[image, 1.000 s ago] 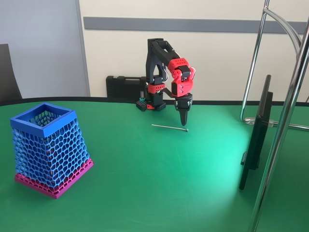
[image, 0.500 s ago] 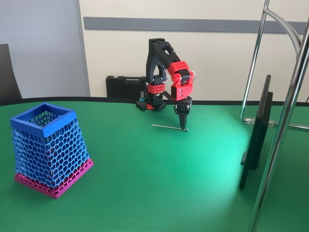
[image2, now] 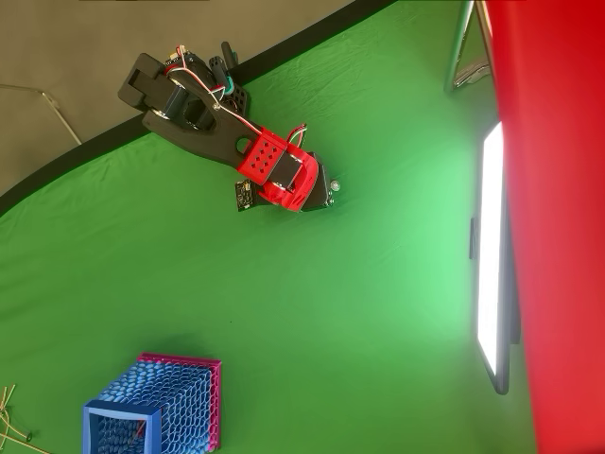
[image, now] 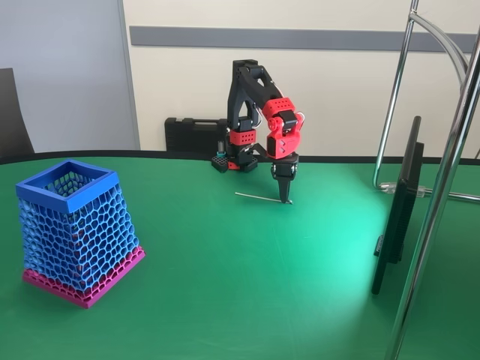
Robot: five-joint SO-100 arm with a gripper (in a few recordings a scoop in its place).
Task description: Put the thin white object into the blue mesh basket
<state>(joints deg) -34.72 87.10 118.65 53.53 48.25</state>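
Note:
The thin white object (image: 259, 197) lies flat on the green table, in front of the arm's base in the fixed view. My red and black gripper (image: 286, 199) points straight down, and its tips meet the table at the stick's right end. From this side the fingers read as one narrow point, so I cannot make out a gap or a grip. The overhead view has the wrist covering the fingers. The blue mesh basket (image: 75, 229) (image2: 156, 407), with a pink base band, stands upright far to the left near the table's front.
A dark screen (image: 397, 210) (image2: 492, 255) stands edge-on at the right. Chrome tubes of a stand (image: 439, 187) rise beside it. A black case (image: 191, 135) sits behind the table by the wall. Open green cloth lies between the stick and the basket.
The gripper has come down from just above the stick until its tips touch the table at the stick's right end. The stick has barely shifted.

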